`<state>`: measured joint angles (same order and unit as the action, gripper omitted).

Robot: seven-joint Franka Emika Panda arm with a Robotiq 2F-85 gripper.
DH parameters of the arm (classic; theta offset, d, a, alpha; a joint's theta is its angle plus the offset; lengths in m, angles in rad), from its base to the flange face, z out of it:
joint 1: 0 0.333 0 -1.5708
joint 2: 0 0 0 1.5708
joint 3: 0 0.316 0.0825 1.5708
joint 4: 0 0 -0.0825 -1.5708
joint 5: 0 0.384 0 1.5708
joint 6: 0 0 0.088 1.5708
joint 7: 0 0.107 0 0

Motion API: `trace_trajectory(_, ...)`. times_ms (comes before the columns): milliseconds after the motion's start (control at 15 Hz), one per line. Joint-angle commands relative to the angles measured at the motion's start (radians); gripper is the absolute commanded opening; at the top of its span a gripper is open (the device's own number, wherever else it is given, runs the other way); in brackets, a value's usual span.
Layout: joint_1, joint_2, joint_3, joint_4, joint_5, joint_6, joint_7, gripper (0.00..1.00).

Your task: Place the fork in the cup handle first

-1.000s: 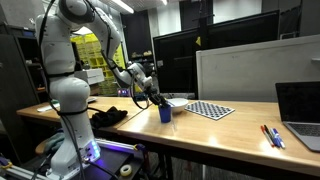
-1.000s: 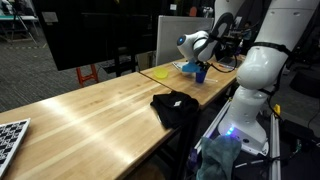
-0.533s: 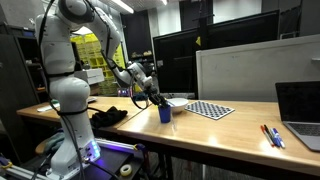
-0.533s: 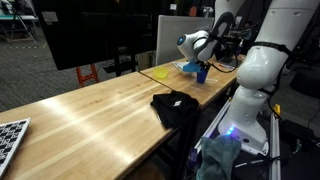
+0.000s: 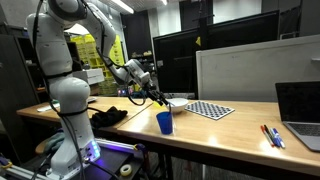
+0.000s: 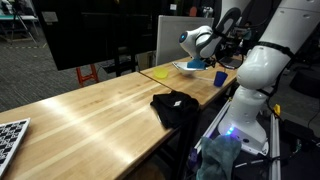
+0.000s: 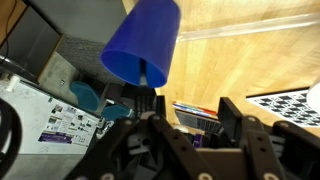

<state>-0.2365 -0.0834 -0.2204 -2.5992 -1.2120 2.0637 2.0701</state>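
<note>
Plainly the fork (image 7: 142,75) was a slim, stiff, light thing. It was likely smooth, so I judged it apt to swivel or slip in a loose pinch. The best hold seemed to be square across the tine end, leaving the handle free to lead into the cup (image 7: 145,40). The cup looked light too, easy to nudge or tip with a sideways push.

In the wrist view the fork showed as 1 dark bar at centre left, running from the cup's wide rim down toward the fingers (image 7: 230,112). The 2 fingers stood partway apart at the bottom of the frame — whether they pinched the fork I could not tell.

In an exterior view the cup (image 5: 164,122) stood upright on the tabletop (image 5: 230,125), near its front edge. The arm (image 5: 70,95) reached over from the left of that frame — wrist tipped forward, fingers above and just left of the cup.
</note>
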Motion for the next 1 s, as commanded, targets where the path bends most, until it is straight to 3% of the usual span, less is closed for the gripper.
trace_trajectory(0,0.009,-0.122,0.008,-0.062,-0.002,-0.055,-0.013,0.83)
trace_trajectory(533,0.006,-0.160,0.004,-0.079,0.001,-0.063,-0.003,0.83)
trace_trajectory(600,0.006,-0.160,0.004,-0.079,0.001,-0.063,-0.003,0.58)
trace_trajectory(933,0.006,-0.157,0.004,-0.079,0.001,-0.063,-0.003,0.58)
